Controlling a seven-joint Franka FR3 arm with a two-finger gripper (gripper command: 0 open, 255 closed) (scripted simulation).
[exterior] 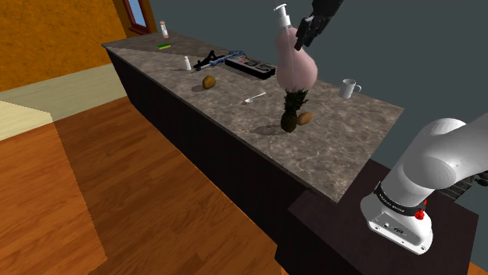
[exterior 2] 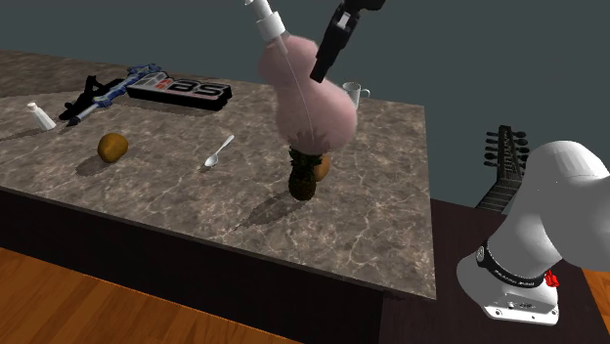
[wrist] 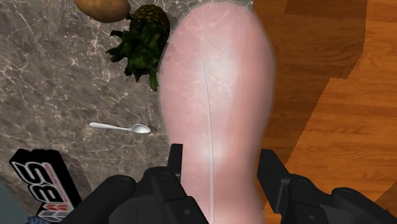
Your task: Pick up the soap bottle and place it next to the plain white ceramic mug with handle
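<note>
A large pale pink soap bottle (exterior: 297,66) with a white pump top hangs tilted in the air above the marble counter (exterior: 344,148), over the pineapple (exterior: 293,113). My black gripper (exterior: 301,35) is shut on the soap bottle near its neck. The second exterior view shows the same soap bottle (exterior 2: 308,98) held by the gripper (exterior 2: 327,54). In the wrist view the fingers (wrist: 175,159) of my gripper (wrist: 219,162) clasp the soap bottle (wrist: 216,83) on both sides. The white mug (exterior: 348,88) with a handle stands near the counter's far edge; the mug (exterior 2: 354,93) is partly hidden behind the bottle.
On the counter lie a spoon (exterior: 254,98), a brown round fruit (exterior: 209,81), another brown fruit (exterior: 305,118) beside the pineapple, a flat black box (exterior: 250,66), a toy gun (exterior: 211,58) and a small white shaker (exterior: 187,63). Wooden floor lies below the counter's front edge.
</note>
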